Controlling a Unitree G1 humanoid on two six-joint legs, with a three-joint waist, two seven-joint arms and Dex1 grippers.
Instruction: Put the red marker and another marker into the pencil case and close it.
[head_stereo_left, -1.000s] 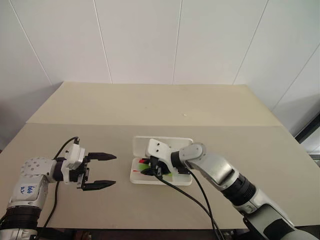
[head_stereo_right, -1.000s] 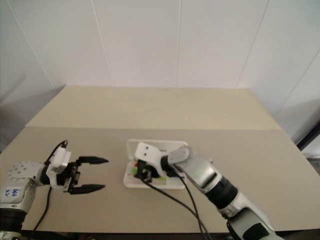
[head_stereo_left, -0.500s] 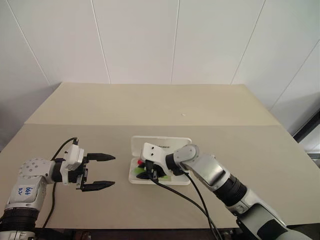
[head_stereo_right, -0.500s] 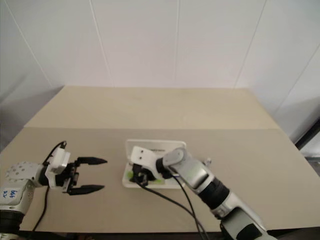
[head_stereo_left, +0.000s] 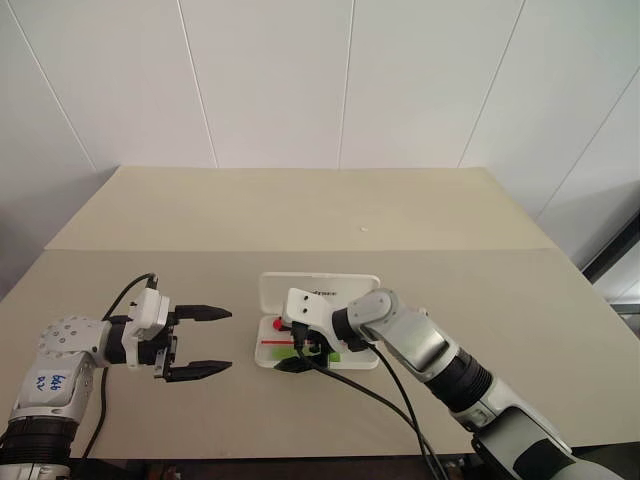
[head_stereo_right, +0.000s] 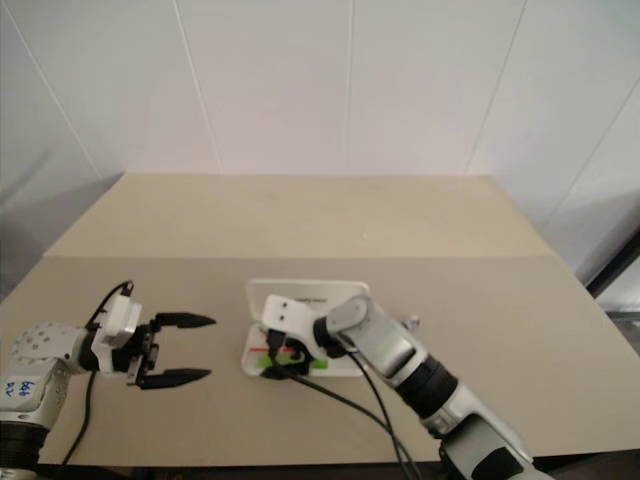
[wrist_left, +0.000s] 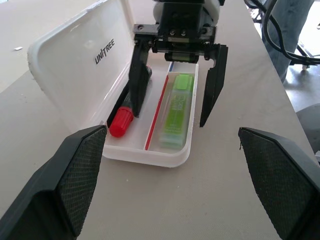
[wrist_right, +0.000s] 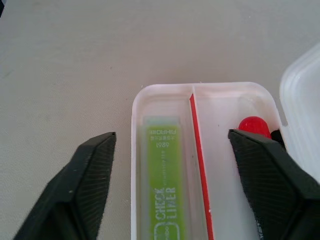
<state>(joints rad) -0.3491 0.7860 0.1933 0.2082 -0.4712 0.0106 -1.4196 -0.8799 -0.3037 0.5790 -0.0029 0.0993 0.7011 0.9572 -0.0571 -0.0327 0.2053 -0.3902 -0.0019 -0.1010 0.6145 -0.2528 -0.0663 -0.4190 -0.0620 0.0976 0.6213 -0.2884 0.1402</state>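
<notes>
The pencil case (wrist_left: 165, 161) lies open mid-table, its white lid (wrist_left: 82, 65) tilted up on the far side. The red marker (wrist_left: 121, 121) lies in the compartment nearer the lid. Beyond the red divider lies the other marker, a lime-green highlighter (wrist_left: 177, 107), flat in the front compartment (wrist_right: 162, 195). My right gripper (head_stereo_left: 297, 348) hovers over the case, open, its fingers (wrist_left: 214, 80) straddling the green highlighter and holding nothing. My left gripper (head_stereo_left: 195, 342) is open and empty, a hand's width to the left of the case and pointing at it.
The tan table (head_stereo_left: 300, 215) has a seam running across it behind the case. A black cable (head_stereo_left: 385, 400) trails from my right wrist over the table's front edge. A white wall stands behind the table.
My right gripper has opened wide over the case and the green highlighter now lies flat in its compartment. The left arm has kept still.
</notes>
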